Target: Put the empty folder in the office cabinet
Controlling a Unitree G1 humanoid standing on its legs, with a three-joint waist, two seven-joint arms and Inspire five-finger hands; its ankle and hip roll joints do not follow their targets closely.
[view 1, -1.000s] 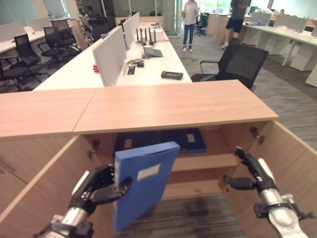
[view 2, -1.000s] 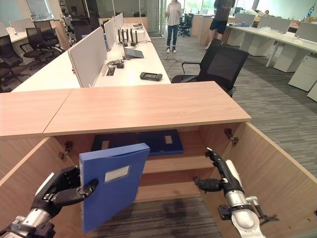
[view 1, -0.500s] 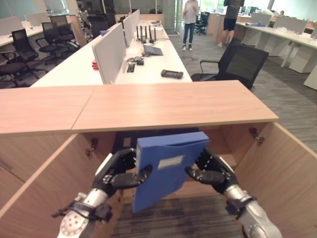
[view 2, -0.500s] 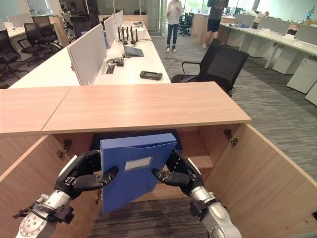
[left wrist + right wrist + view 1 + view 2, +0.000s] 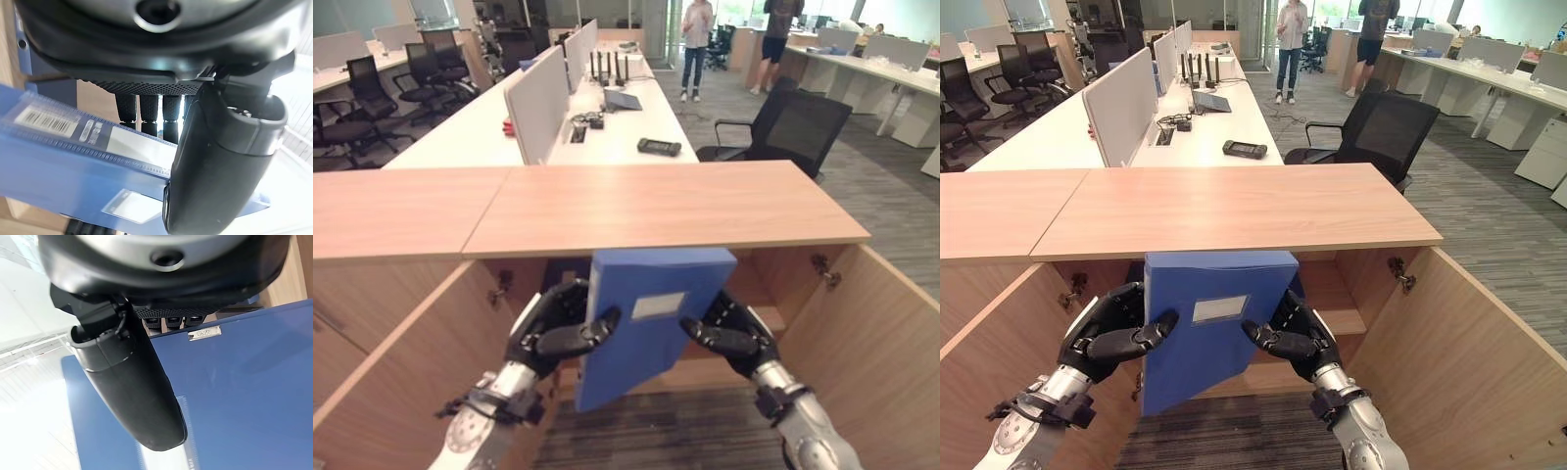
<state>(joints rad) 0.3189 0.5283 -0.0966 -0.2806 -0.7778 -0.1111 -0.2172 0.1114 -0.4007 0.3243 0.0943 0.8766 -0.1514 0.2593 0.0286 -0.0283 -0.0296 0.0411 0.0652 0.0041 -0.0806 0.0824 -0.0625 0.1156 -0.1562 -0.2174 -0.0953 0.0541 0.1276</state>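
An open-plan office: long white desks [image 5: 1200, 132] with dividers [image 5: 1121, 103], black swivel chairs [image 5: 1376, 122], grey carpet [image 5: 1489, 211], a wooden cabinet [image 5: 1234, 206], people [image 5: 1290, 44] standing beyond.

— From my console the folder [image 5: 1209, 323] at frame centre reads solid blue, with a pale white label. What about the hands?

— I see the left hand [image 5: 1111, 333] and the right hand [image 5: 1295, 338] both black. The cabinet [image 5: 1234, 206] is light wood grain.

— Lower down, I get grey striped carpet [image 5: 1234, 431], and a black chair [image 5: 1381, 127] upper right.
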